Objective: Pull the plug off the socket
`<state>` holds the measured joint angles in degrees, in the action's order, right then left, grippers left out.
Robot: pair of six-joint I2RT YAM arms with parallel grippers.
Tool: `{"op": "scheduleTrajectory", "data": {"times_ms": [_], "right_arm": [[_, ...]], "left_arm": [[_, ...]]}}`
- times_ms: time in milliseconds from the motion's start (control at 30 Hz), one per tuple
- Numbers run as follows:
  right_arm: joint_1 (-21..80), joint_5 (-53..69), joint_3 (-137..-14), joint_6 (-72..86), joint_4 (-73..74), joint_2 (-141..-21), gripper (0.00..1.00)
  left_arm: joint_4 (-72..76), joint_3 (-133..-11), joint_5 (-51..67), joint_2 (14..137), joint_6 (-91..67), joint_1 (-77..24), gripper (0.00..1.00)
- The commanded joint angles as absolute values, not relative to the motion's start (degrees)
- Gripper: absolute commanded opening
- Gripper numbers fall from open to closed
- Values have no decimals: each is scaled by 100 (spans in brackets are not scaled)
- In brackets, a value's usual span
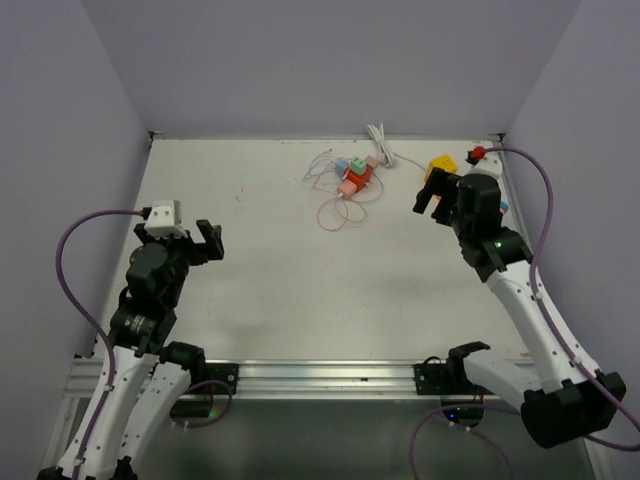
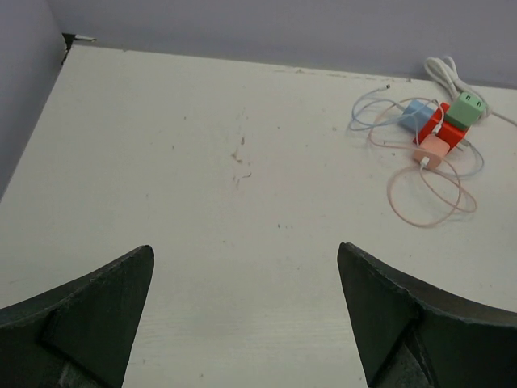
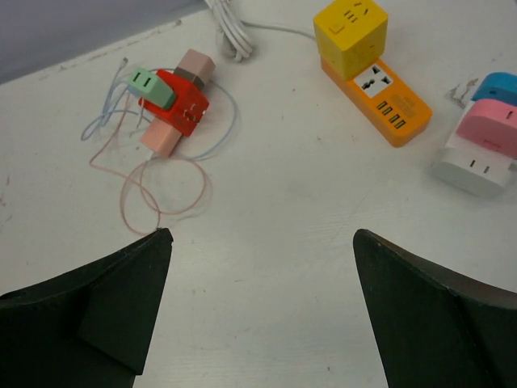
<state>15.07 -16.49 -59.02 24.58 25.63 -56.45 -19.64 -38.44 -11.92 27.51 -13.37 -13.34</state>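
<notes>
The left hand (image 2: 244,250) and right hand (image 3: 262,234) hang released, empty — the red cube socket (image 3: 182,105) with pastel plastic plugs (image 3: 161,136) lies ahead-left of the right hand.

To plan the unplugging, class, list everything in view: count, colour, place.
socket block: one, red, far middle
plugs: four, green, blue, two pink, on that block
thin cables: at least two, pink and blue, around it
cord: one, white, far edge
cube socket: one, yellow, far right
power strip: one, orange, beside the cube
adapters: three, blue, pink, white, right edge
table: one, white
left gripper: one, black, open, left side
right gripper: one, black, open, far right
</notes>
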Motion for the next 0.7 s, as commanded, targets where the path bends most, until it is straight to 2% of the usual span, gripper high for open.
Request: {"op": "scheduleTrajectory", "data": {"times_ms": [0, 167, 233, 333, 500, 667], "right_arm": [[1521, -1433, -5889, 2610, 1882, -6282, 99], [1521, -907, -6204, 2637, 1197, -7759, 96], [1521, -625, -6432, 2646, 968, -8398, 88], [1521, -309, -6722, 2786, 468, -8972, 82], [1564, -44, -7083, 3137, -307, -10097, 75], [1617, 106, -7356, 3261, -1167, -10827, 73]], "left_arm": [[-1626, -3788, -940, 2997, -1336, -1371, 100], [-1608, -3735, -949, 2927, -1292, -1371, 100], [-1600, -3735, -984, 2909, -1283, -1371, 100], [-1591, -3718, -976, 2900, -1275, -1371, 100], [-1582, -3709, -958, 2892, -1283, -1371, 100], [-1564, -3709, -967, 2909, -1266, -1371, 100]]}}
